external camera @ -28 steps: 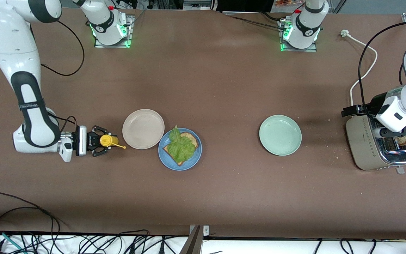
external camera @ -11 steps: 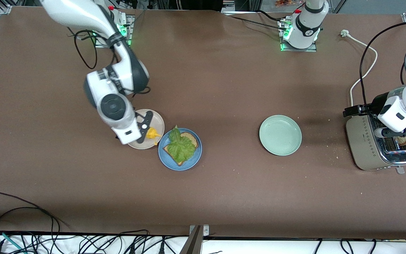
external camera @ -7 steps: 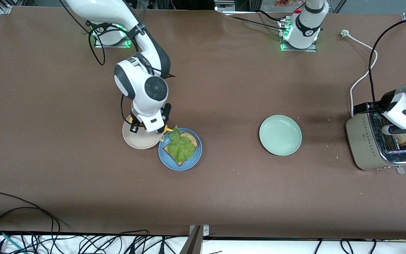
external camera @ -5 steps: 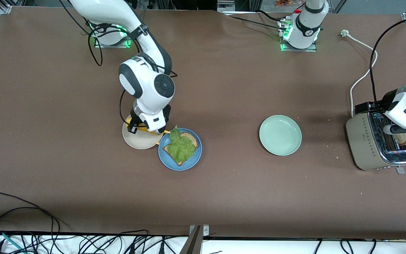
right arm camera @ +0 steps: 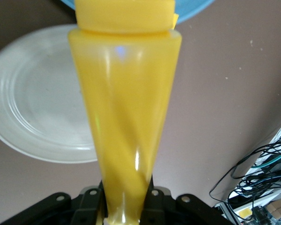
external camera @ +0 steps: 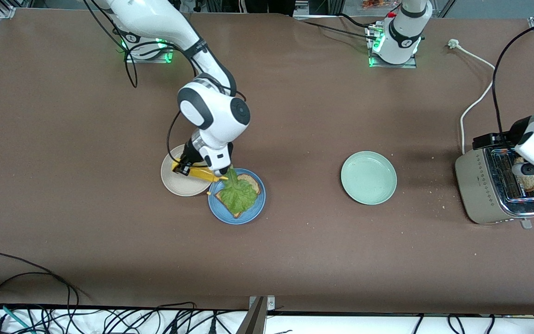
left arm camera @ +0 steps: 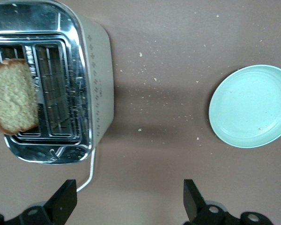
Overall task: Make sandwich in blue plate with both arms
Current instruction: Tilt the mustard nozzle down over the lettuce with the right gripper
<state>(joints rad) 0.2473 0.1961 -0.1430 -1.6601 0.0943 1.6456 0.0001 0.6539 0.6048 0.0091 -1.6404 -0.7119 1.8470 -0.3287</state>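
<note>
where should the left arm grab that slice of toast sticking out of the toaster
Grip the toast by its exposed upper half, coming straight down from above with one of the fingers on each flat face. It stands upright in the slot of the toaster, so only the top edge and faces are free; the lower part is hidden in the slot. The left gripper hangs open near it.

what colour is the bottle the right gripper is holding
Yellow. The squeeze bottle shows best in the right wrist view.
</note>
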